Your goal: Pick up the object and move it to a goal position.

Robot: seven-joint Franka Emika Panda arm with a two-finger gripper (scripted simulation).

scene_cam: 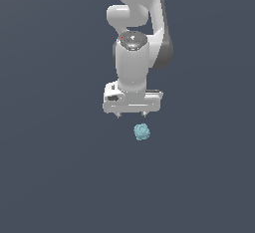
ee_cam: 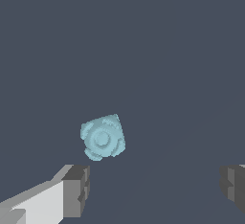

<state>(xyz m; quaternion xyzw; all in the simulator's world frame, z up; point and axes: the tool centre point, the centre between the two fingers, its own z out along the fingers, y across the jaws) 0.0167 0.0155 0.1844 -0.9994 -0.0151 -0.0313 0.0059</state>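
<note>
The object (scene_cam: 142, 132) is a small pale teal-blue lumpy block lying on the dark grey floor. In the wrist view the object (ee_cam: 102, 137) shows a ring-like mark on its face. My white gripper (scene_cam: 131, 114) hangs above the floor, just behind the object and slightly toward the exterior view's left. It is open, with nothing between its fingers. In the wrist view one dark fingertip (ee_cam: 76, 189) and the other fingertip (ee_cam: 234, 185) stand wide apart, and the object lies beyond them, outside the gap, nearer the first one.
The white arm (scene_cam: 137, 23) rises from the gripper toward the top of the exterior view. All around is plain dark grey floor (scene_cam: 60, 167).
</note>
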